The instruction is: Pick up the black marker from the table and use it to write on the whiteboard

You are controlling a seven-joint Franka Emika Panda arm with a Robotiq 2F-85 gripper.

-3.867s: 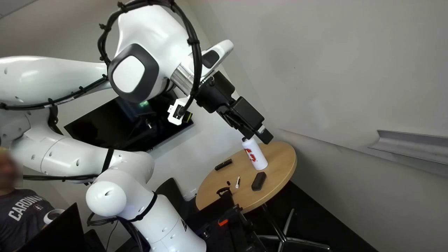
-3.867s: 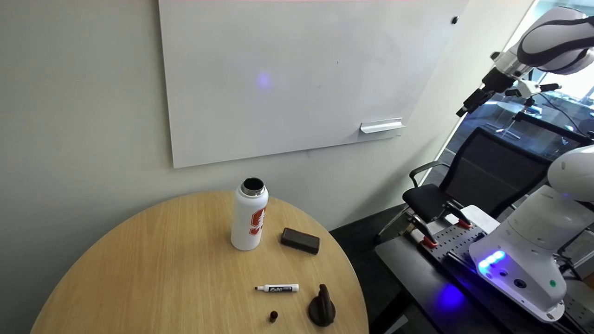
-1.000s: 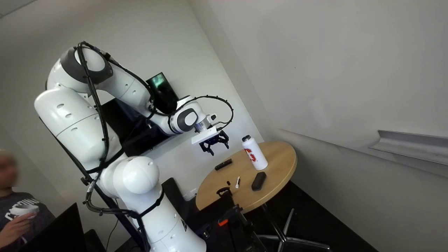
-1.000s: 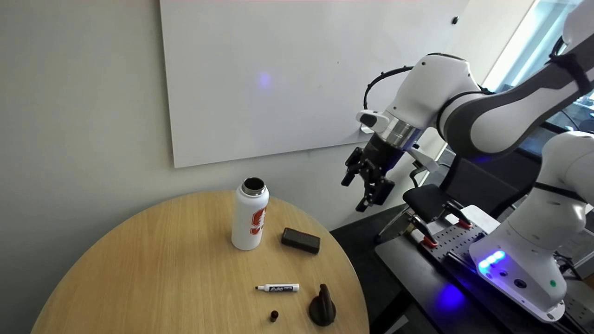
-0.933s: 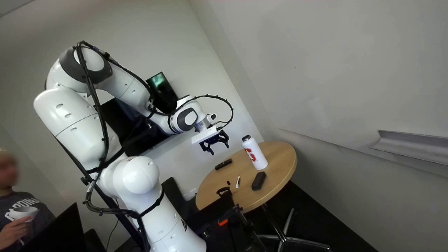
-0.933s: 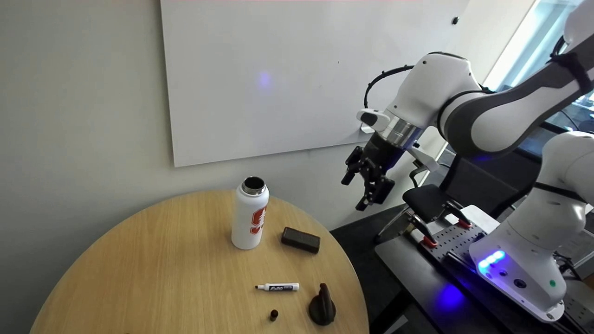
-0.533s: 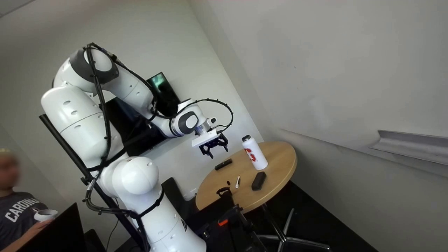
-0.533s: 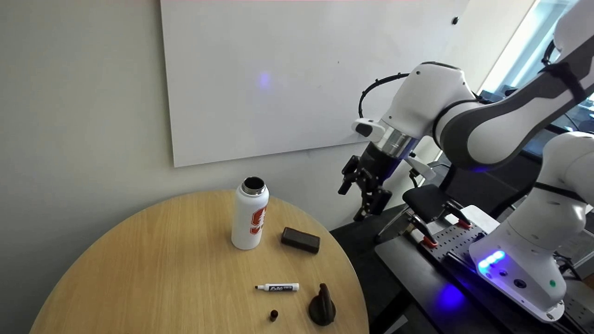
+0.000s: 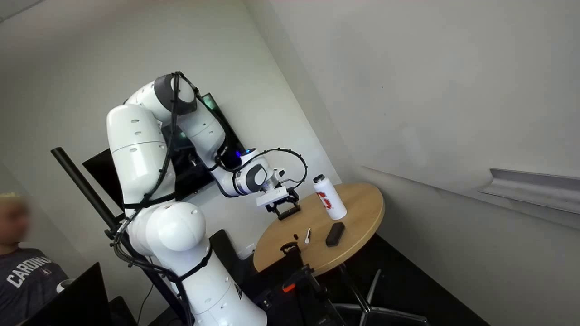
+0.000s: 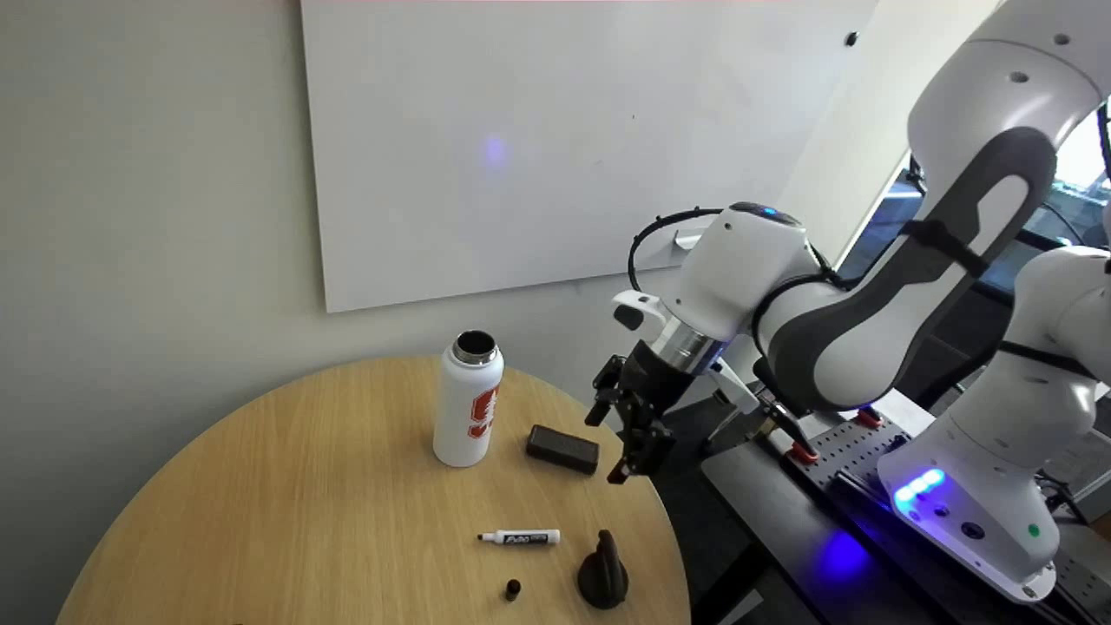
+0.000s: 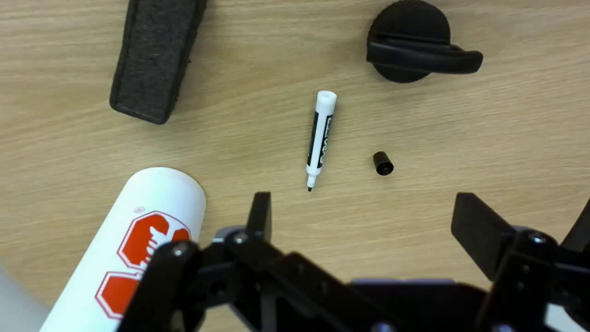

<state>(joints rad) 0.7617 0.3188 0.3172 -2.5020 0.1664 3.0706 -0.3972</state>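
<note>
The black-tipped marker (image 11: 321,138), uncapped presumably for writing on the whiteboard (image 10: 555,139), lies on the tabletop (image 10: 304,486), in the wrist view at eleven o'clock from the wide-spread, empty jaws, likely parted to straddle it, a loose cap (image 11: 383,163) at its four o'clock.

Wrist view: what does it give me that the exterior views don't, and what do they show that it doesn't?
Only the wrist view: the look past the open claw, with the marker framed beyond its gap, off-centre toward the bottle.
Only the exterior views: the whiteboard with its tray, the robot's base, the bottle's neck.
Both: the uncapped marker, small dark cap, black lid and eraser-like block, all on the table.
</note>
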